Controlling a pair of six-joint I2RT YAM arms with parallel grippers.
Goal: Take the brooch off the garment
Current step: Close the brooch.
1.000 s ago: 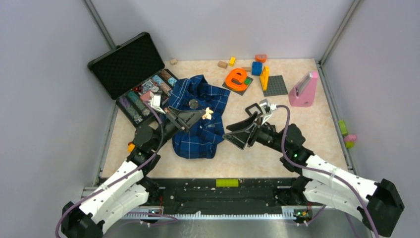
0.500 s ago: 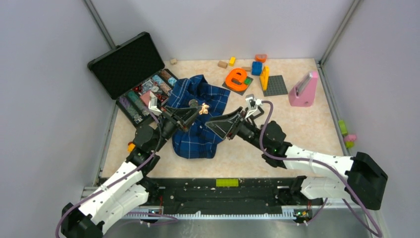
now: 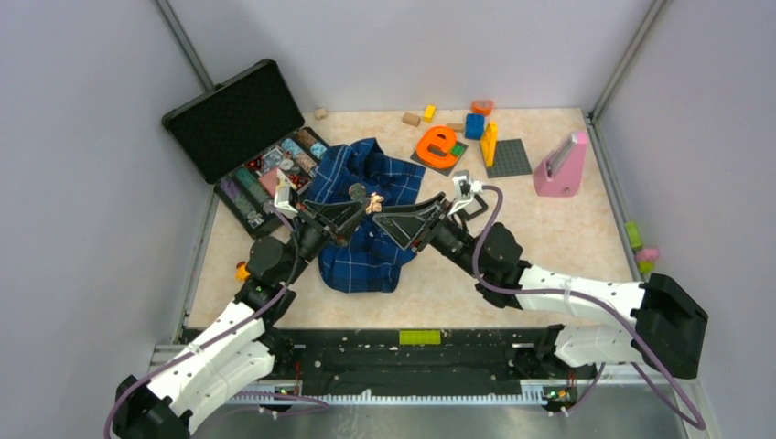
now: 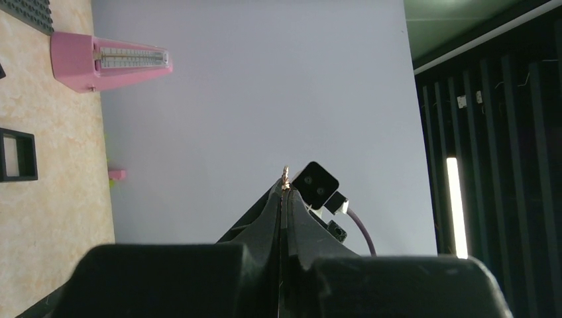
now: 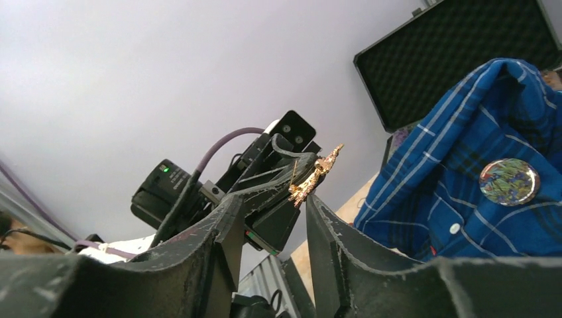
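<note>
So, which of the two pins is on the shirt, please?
The round disc, lying on the shirt; the gold one is in the left gripper.

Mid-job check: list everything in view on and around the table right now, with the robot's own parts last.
shirt: 1, dark blue plaid, crumpled mid-table
brooch: 1, silvery, round, on the shirt
gold piece: 1, gold, held up over the shirt
case: 1, black, open, far left, small items inside
letter e: 1, orange, far centre
blocks: several, mixed colours, far edge
baseplate: 1, grey, right of the letter e
metronome: 1, pink, far right
toys: a few, green and pink, right edge
left gripper: 1, black, shut on the gold piece
right gripper: 1, black, open, fingers flanking the gold piece
</note>
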